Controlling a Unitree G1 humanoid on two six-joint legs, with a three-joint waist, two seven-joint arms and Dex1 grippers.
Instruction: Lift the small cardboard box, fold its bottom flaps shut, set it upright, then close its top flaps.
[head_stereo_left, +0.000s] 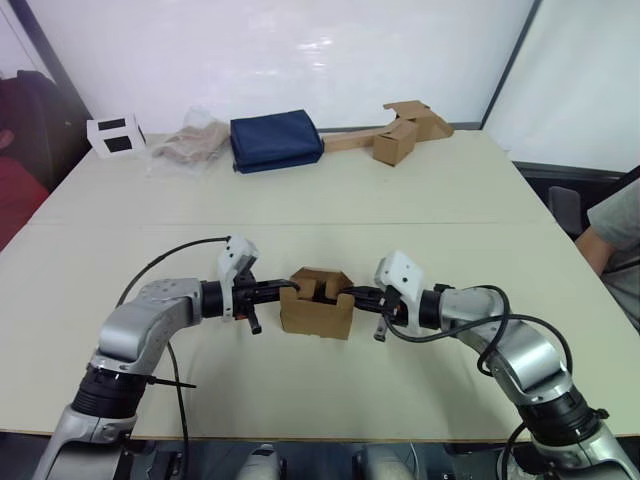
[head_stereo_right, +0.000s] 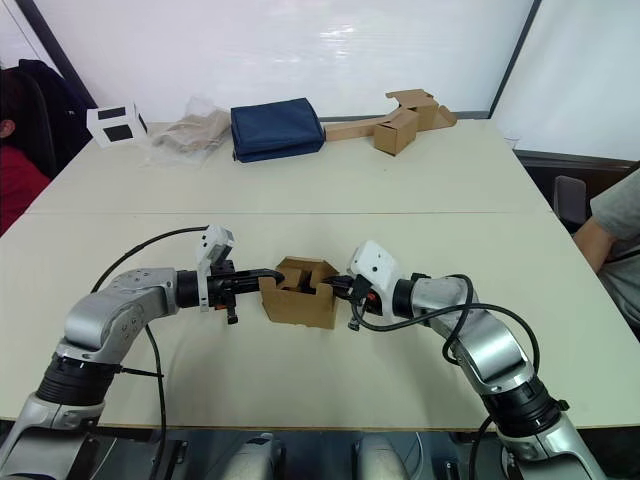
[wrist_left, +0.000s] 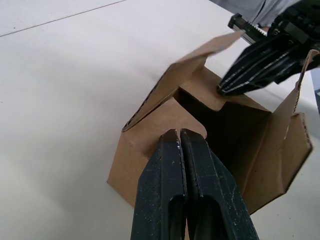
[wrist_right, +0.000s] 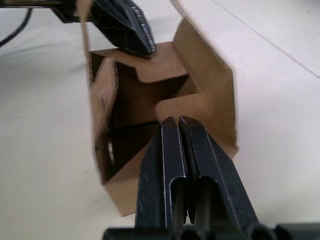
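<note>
The small cardboard box (head_stereo_left: 316, 318) stands on the table between my two arms, its upper rim open. The notched top flaps (wrist_right: 161, 66) on that rim are folded partly inward, while two side flaps (wrist_left: 192, 67) still stand up. My left gripper (head_stereo_left: 285, 288) is shut, and its tips press on the left notched flap (wrist_left: 160, 117). From the other side my right gripper (head_stereo_left: 346, 294), also shut, rests its tips on the opposite flap (wrist_right: 182, 107). Neither holds anything between its fingers. The bottom flaps are hidden under the box.
Along the far edge lie a white box with black squares (head_stereo_left: 115, 136), a crumpled plastic bag (head_stereo_left: 190, 145), a navy blue pouch (head_stereo_left: 276, 141) and cardboard pieces on a long strip (head_stereo_left: 400, 132). People sit at the left (head_stereo_left: 15, 190) and right (head_stereo_left: 615, 235) edges.
</note>
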